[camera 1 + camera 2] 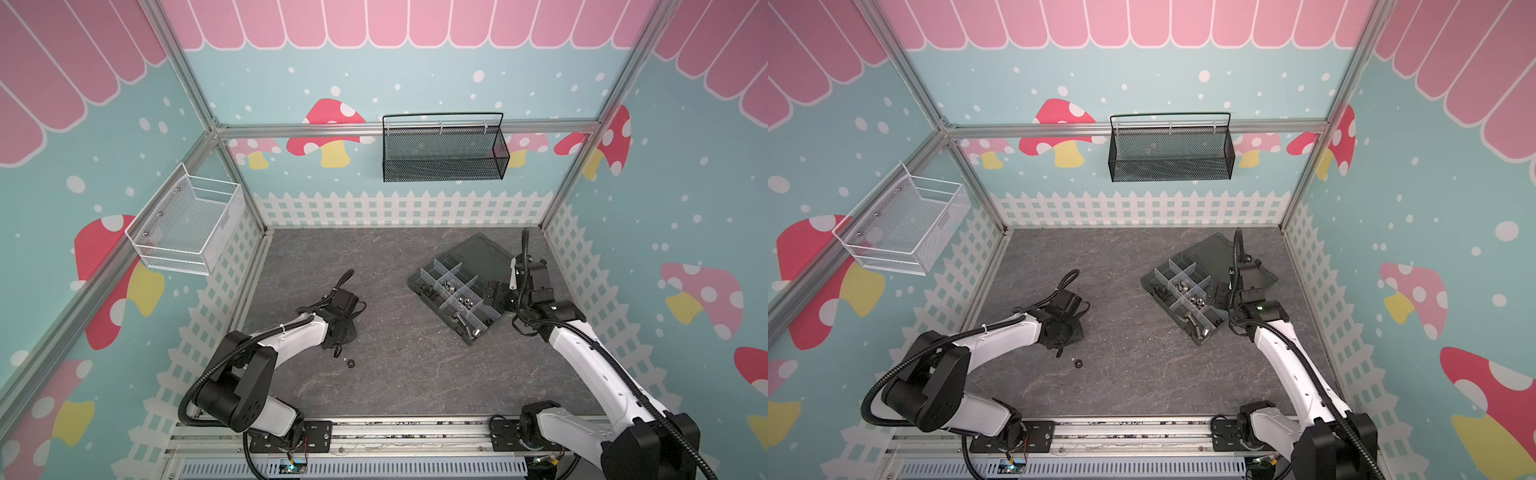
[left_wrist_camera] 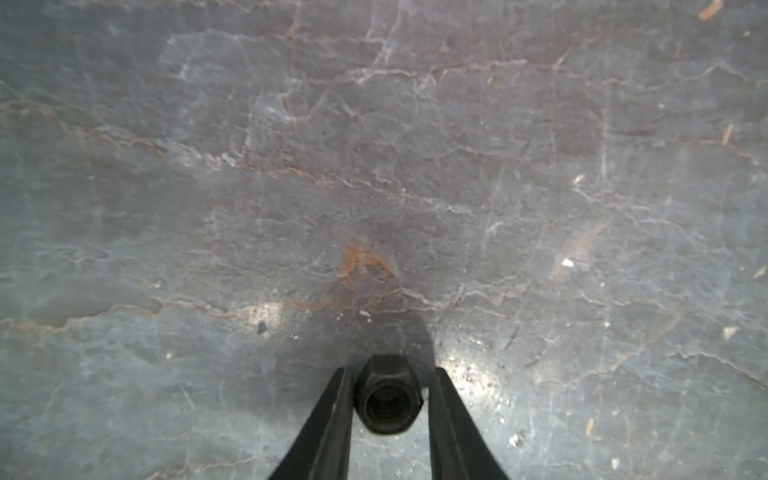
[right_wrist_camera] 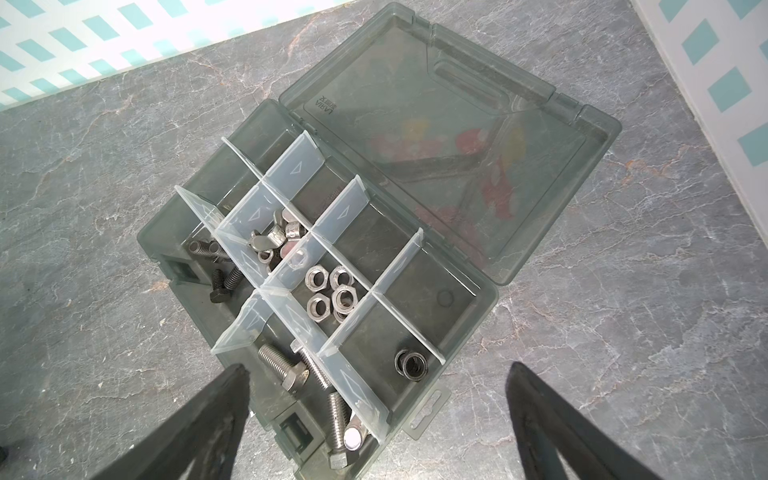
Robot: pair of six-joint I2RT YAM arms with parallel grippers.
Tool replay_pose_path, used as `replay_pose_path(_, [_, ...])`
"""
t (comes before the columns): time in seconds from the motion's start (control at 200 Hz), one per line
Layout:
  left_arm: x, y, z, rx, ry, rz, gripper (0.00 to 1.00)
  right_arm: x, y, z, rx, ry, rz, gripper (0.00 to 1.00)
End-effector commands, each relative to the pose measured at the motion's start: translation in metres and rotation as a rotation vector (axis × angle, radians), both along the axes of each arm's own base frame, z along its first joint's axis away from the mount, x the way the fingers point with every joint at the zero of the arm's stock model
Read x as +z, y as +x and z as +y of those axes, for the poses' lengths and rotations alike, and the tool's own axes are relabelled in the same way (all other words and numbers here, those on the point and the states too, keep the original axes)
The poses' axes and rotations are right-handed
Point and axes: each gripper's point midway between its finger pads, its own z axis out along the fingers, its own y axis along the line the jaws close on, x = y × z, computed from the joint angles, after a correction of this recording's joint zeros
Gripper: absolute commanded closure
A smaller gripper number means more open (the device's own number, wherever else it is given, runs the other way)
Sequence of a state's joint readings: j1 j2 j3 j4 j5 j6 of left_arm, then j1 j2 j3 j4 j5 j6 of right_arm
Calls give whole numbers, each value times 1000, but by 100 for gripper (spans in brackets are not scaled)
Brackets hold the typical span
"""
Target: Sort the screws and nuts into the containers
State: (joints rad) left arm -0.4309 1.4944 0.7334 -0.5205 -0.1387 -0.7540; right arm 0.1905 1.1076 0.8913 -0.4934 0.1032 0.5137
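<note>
Possibly the black nut (image 2: 388, 399) squirts sideways: left gripper (image 2: 392, 370) brackets it narrowly, one finger touching, one apart; right gripper (image 3: 377, 366) gapes over the containers (image 3: 415, 286).

Both top views look steeply down from high above the front edge of the grey marbled stone-look tabletop (image 1: 395, 374) (image 1: 1133, 374), facing the back wall. They share nearly the whole scene, with the dark grey translucent plastic organizer box (image 1: 482, 255) (image 1: 1212, 255) set slightly sideways from one to the other.

The right wrist view hangs close above that box (image 3: 457, 104), looking down past the right gripper (image 3: 377, 366) into its compartments, which the top views also show.

The left wrist view sits well apart from the box. It is very near the tabletop (image 2: 374, 166), and a black hexagonal nut (image 2: 388, 399) shows large at the left gripper (image 2: 390, 374).
</note>
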Motion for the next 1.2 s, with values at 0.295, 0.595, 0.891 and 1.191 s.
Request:
replay_pose_path(0.295, [-20, -18, 13, 17, 73, 97, 66, -4, -3, -2, -11, 5, 6, 2])
replay_pose_path(0.595, [-24, -16, 11, 8, 86, 124, 71, -9, -2, -2, -14, -1, 21, 2])
replay_pose_path(0.891, [-23, -26, 10, 15, 56, 140, 71, -10, -3, -2, -9, -1, 22, 2])
replay_pose_path(1.191, [-26, -30, 12, 23, 64, 151, 72, -10, -3, -3, -15, -6, 19, 2])
